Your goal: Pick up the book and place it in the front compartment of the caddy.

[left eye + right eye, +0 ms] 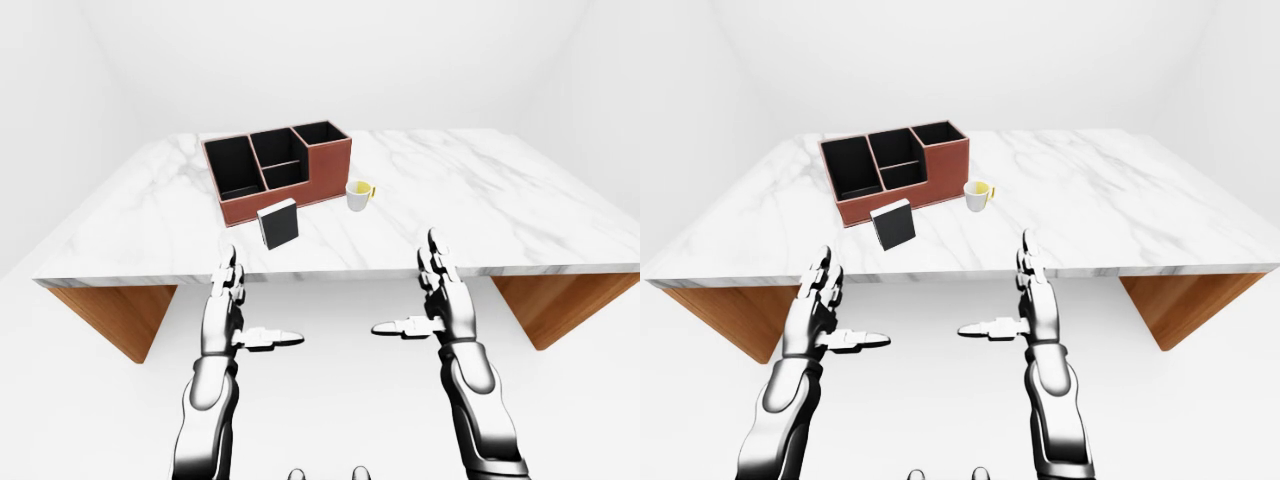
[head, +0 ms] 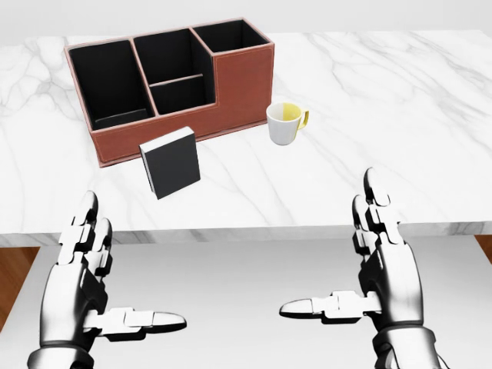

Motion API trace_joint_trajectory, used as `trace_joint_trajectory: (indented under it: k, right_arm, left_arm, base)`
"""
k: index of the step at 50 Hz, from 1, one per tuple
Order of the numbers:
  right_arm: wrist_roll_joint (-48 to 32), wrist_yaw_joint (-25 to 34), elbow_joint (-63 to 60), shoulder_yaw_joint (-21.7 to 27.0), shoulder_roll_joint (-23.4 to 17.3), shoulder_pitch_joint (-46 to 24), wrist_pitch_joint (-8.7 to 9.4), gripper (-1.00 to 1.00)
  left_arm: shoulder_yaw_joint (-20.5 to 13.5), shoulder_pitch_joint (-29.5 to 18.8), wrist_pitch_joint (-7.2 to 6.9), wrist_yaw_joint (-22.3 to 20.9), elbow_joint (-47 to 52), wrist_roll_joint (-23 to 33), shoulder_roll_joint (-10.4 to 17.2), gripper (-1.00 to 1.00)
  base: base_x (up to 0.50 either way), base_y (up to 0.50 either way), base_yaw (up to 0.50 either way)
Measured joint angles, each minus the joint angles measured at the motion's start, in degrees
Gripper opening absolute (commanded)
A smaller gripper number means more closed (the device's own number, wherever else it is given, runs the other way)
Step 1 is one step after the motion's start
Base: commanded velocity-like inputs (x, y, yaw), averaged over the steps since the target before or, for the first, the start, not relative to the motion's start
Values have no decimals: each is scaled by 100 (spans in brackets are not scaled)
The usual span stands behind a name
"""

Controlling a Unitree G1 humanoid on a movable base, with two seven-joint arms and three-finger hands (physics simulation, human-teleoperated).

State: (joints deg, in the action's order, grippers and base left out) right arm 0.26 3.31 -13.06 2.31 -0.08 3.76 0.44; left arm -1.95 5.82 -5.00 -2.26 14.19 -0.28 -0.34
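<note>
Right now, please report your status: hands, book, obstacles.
Left hand and right hand open, empty. Book upright on table, beside caddy. Mug off to the right.

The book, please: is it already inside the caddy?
No, the book stands on the table just outside the caddy, and neither hand touches it.

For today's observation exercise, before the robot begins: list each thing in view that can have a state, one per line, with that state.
book: standing upright on the table, closed, untouched.
caddy: upright, open-topped, compartments look empty.
mug: upright, handle to the head view's right; no contents visible.
left robot hand: open, empty, below the table's edge.
right robot hand: open, empty, below the table's edge.
</note>
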Motion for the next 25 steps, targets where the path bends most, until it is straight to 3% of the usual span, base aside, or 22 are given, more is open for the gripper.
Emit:
trace_joint_trajectory:
  k: [25]
  right_arm:
    - [-28,21,-913,-107,37,449,242,98]
  left_arm:
    - [114,653,0,50,1584,-1,4,100]
  base:
    - [0,0,0]
